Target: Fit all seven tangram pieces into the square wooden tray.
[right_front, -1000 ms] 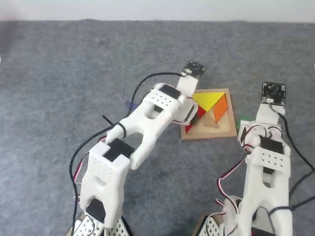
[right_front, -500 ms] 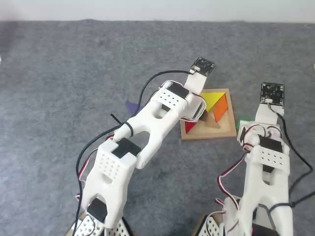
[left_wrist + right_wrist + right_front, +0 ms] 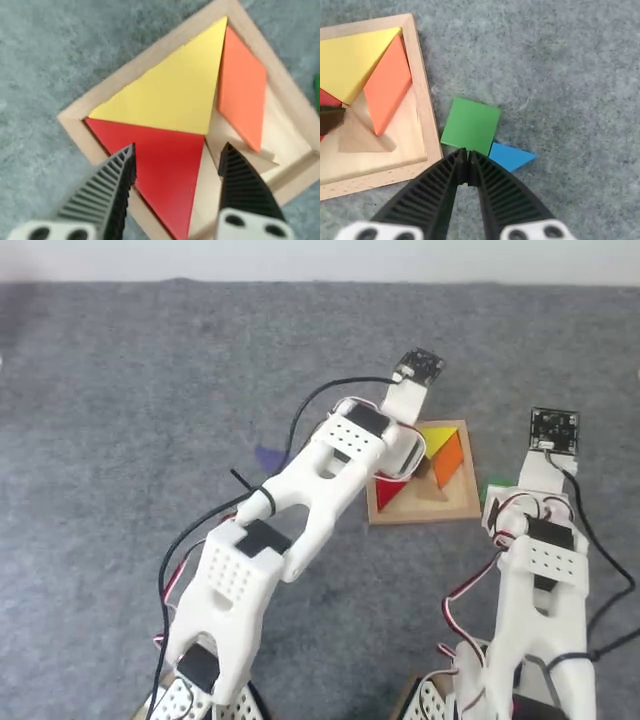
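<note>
The square wooden tray (image 3: 440, 511) lies on the grey carpet. It holds a yellow triangle (image 3: 170, 95), an orange parallelogram (image 3: 242, 92), a red triangle (image 3: 162, 167) and a plain wood triangle (image 3: 365, 141). My left gripper (image 3: 179, 147) hangs open just above the red triangle, one finger on each side of its tip. Outside the tray's edge lie a green square (image 3: 470, 126) and a blue triangle (image 3: 511, 155), touching each other. My right gripper (image 3: 467, 152) is shut and holds nothing, its tips at the green square's near edge.
A small purple piece (image 3: 268, 455) lies on the carpet, left of the left arm (image 3: 320, 480). The left arm's link covers the tray's left part in the high view. The right arm (image 3: 540, 550) stands beside the tray's right side. Open carpet stretches to the far left.
The left arm has swung right and farther out, so its wrist now sits over the tray. The right arm has kept still.
</note>
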